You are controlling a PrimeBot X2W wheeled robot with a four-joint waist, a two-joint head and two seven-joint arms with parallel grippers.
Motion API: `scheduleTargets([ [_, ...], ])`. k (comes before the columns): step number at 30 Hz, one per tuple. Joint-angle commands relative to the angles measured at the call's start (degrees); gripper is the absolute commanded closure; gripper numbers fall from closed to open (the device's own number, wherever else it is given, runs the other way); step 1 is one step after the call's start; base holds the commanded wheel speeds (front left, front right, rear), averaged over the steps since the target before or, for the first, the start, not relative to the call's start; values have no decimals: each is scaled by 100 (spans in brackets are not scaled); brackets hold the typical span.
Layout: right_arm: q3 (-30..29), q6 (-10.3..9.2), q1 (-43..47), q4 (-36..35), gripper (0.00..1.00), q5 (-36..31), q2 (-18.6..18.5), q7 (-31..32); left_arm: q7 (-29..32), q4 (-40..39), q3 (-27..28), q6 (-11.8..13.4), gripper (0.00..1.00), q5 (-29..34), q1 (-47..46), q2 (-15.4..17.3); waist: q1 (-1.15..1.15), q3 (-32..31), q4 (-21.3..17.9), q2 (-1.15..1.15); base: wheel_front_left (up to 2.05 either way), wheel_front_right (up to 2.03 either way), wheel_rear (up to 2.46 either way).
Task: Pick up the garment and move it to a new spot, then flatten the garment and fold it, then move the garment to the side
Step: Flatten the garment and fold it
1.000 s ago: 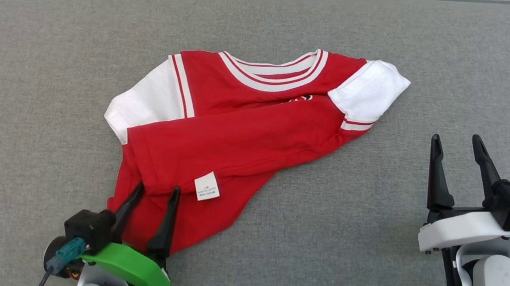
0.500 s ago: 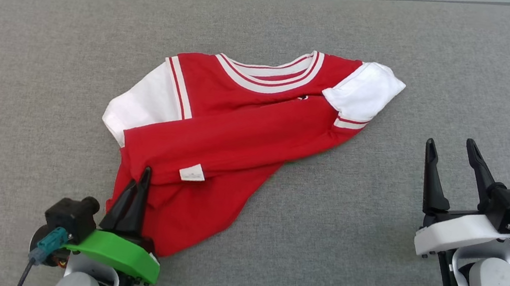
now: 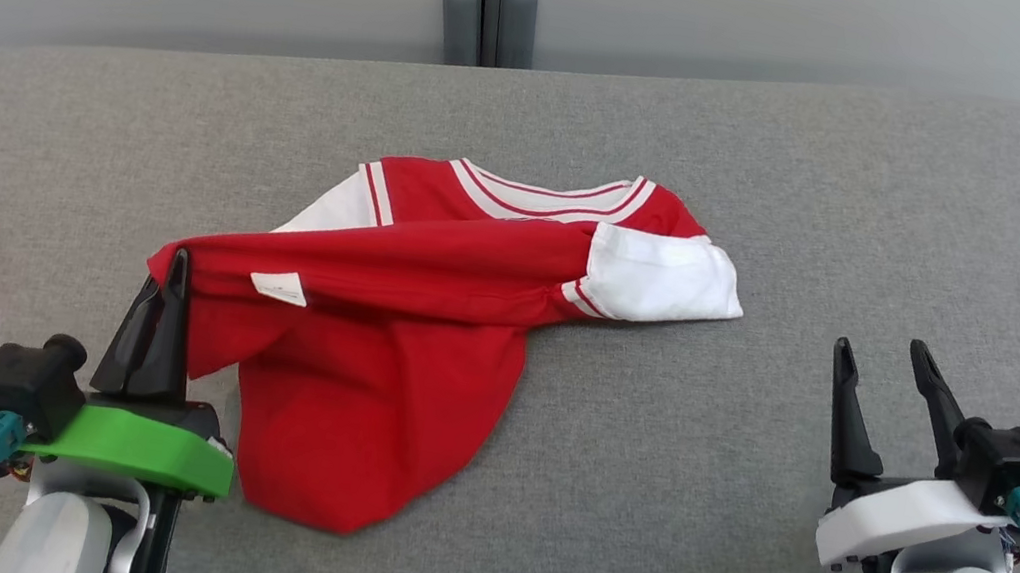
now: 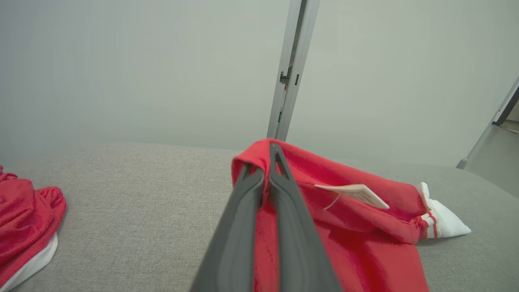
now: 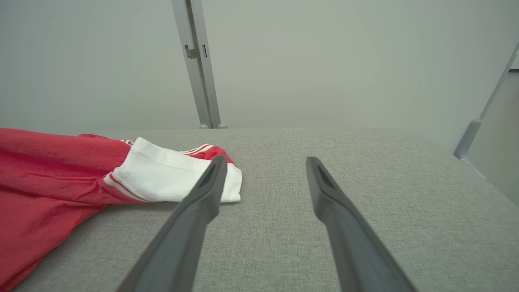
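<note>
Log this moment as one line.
left gripper: shut on red shirt corner, raised | right gripper: open, apart from shirt | phase: pickup

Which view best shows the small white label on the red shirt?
Left wrist view: the small white label juts from the red shirt, close and sharp. Head view has it small, near the left claw. Right wrist view catches the white sleeve.

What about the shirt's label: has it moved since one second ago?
Yes. Against the post, the label went left, with the shirt corner in the shut left claw.
</note>
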Motion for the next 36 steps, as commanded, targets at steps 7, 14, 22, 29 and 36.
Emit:
scheduleTargets([
  [7,161,-6,217,67,0,144,-22,-2,-3,504,295,-19,22,175,466,-88,0,-55,188,0,0,0,0],
  [14,783,-6,-299,192,0,340,-19,-2,-3,883,343,-19,0,147,404,-235,0,359,504,0,0,0,0],
  [22,1666,-6,-1065,894,0,698,-27,-3,-3,826,100,-19,0,46,149,-329,0,670,911,0,0,0,0],
  [29,1831,-6,-1384,1493,0,935,-27,-2,-3,768,-53,-19,0,-10,-11,-339,0,796,1093,0,0,0,0],
  [36,1505,-6,-1582,1882,100,908,-25,-3,-3,696,-82,-19,0,-23,-35,-309,0,834,1075,0,0,0,0],
])
